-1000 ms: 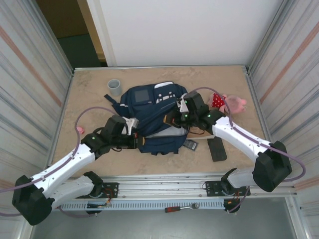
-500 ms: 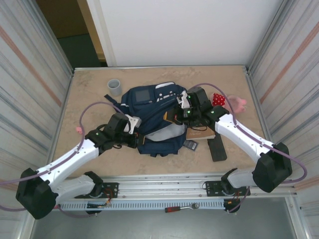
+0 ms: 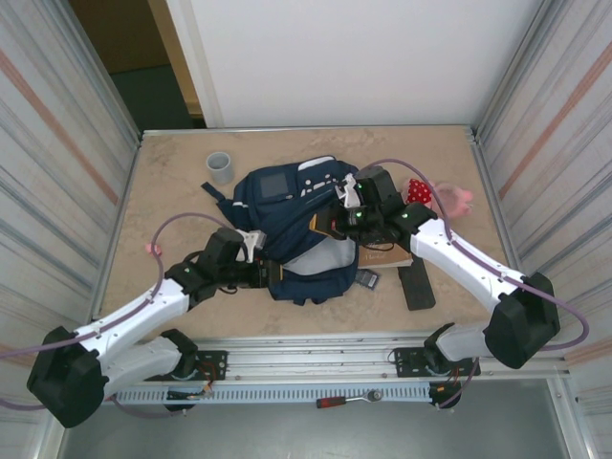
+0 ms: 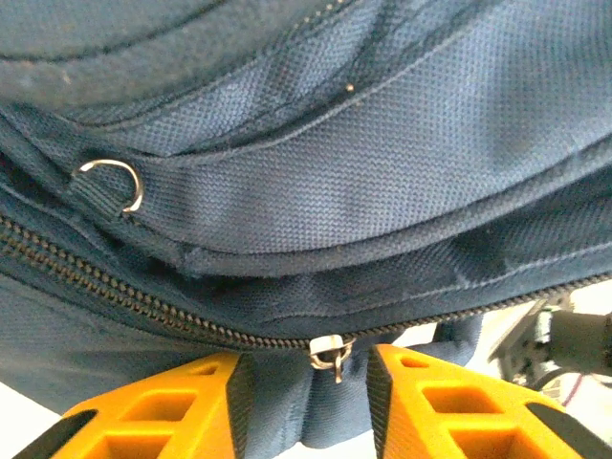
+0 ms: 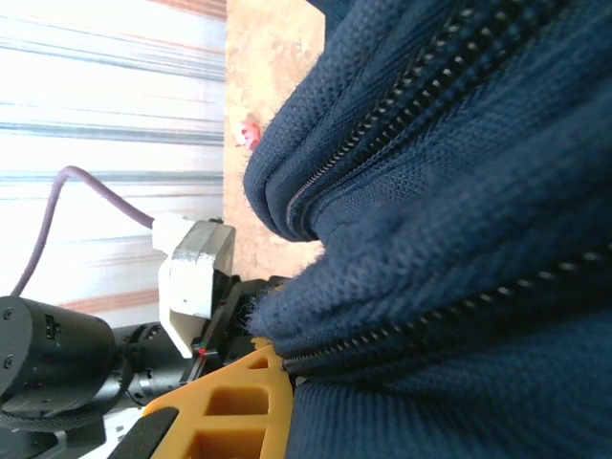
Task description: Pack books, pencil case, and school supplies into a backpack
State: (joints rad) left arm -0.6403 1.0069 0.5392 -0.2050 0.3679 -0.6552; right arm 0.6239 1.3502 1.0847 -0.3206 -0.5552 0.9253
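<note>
The navy backpack (image 3: pixel 287 206) lies mid-table with its opening toward me. My left gripper (image 3: pixel 271 273) is at its near left edge. In the left wrist view the orange fingers (image 4: pixel 191 402) stand apart, open, with a metal zipper pull (image 4: pixel 332 352) and a fold of blue fabric between them. My right gripper (image 3: pixel 332 223) is shut on the backpack's fabric beside a zipper, one orange finger (image 5: pixel 234 397) showing. The brown book (image 3: pixel 390 256) lies under my right arm. A small dark grey supply piece (image 3: pixel 364 278) sits by the backpack's near right corner.
A flat black oblong (image 3: pixel 416 285) lies right of the grey piece; I cannot tell whether it is the pencil case. A pink and red plush toy (image 3: pixel 442 197) sits at the right, a grey cup (image 3: pixel 221 167) at the back left. Striped walls close both sides.
My left gripper has opened and let go of the fabric at the zipper, and its arm has shifted slightly nearer. The right gripper rose a little, still gripping the backpack.
</note>
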